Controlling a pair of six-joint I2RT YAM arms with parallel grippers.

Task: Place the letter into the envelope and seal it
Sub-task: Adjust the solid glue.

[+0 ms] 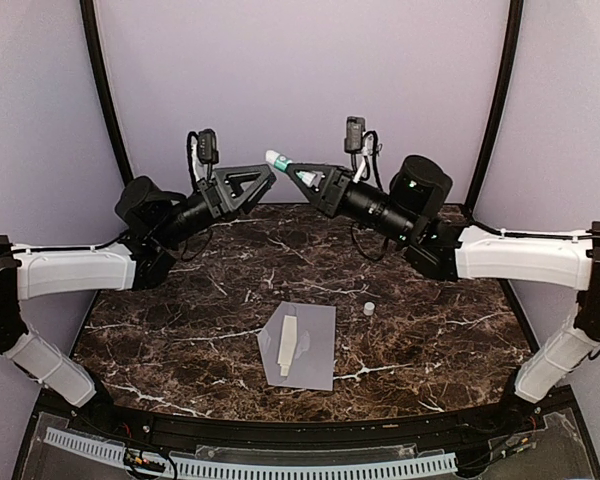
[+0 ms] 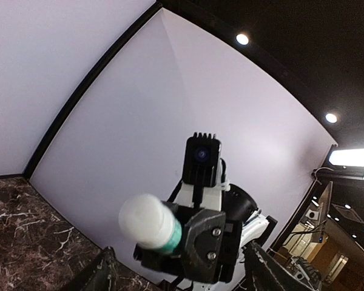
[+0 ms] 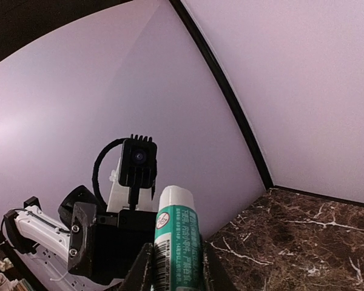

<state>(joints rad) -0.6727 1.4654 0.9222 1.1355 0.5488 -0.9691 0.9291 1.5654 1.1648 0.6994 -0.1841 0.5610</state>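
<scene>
Above bench (image 1: 180, 300): right pincer (image 1: 290, 170) gripped glue stick (image 1: 277, 158), tip toward left pincer (image 1: 269, 173), jaws wide, empty.
envelope (image 1: 318, 350): flat on bench, well below both pincers, near-centre, long axis roughly front-to-back; neither arm clearly nearer.

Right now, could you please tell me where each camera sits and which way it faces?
Top external: above and behind the bases, looking down on the table and envelope; both arms show.
Left wrist: faces the right gripper gripping the glue stick; own fingers at bottom.
Right wrist: faces the left arm; own fingers flank the glue stick.
Shared: all three show the glue stick.
</scene>
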